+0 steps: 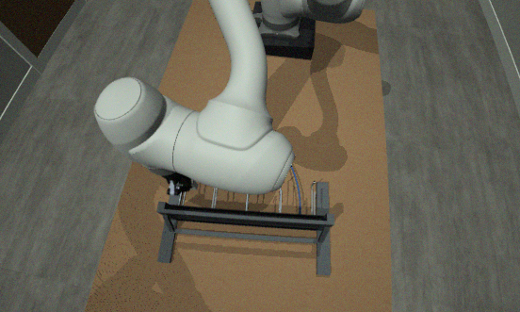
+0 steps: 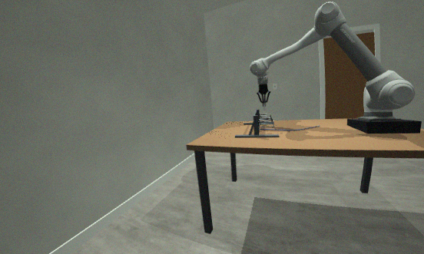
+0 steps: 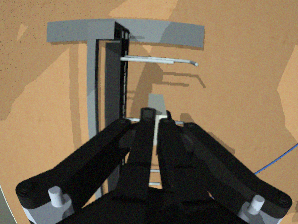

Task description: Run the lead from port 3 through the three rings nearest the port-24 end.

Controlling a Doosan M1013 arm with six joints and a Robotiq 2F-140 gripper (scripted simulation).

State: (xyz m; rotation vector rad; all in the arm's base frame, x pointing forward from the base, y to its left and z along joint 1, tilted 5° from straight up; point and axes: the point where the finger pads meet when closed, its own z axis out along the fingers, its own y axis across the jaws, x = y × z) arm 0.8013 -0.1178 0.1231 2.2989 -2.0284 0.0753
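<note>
The grey rack (image 1: 323,261) (image 2: 246,136) (image 3: 187,33) stands upright on the table, carrying the dark patch panel (image 1: 245,217). Several thin silver rings stick out from its front, among them one (image 1: 214,198) (image 3: 150,59) near the port-24 end. The blue lead (image 1: 297,184) (image 2: 296,130) (image 3: 277,164) leaves the panel near the other end and runs away from the rack toward the arm's base, clear of the rings near the gripper. My gripper (image 1: 172,189) (image 2: 264,104) (image 3: 155,105) is shut and empty, pointing down above the rings at the port-24 end. The arm hides part of the lead in the top view.
The wooden table (image 1: 360,198) (image 2: 215,142) holds the rack and the arm's black base (image 1: 287,47) (image 2: 384,126). The table's side edge lies a little beyond the rack's port-24 end. The arm reaches over the middle of the table.
</note>
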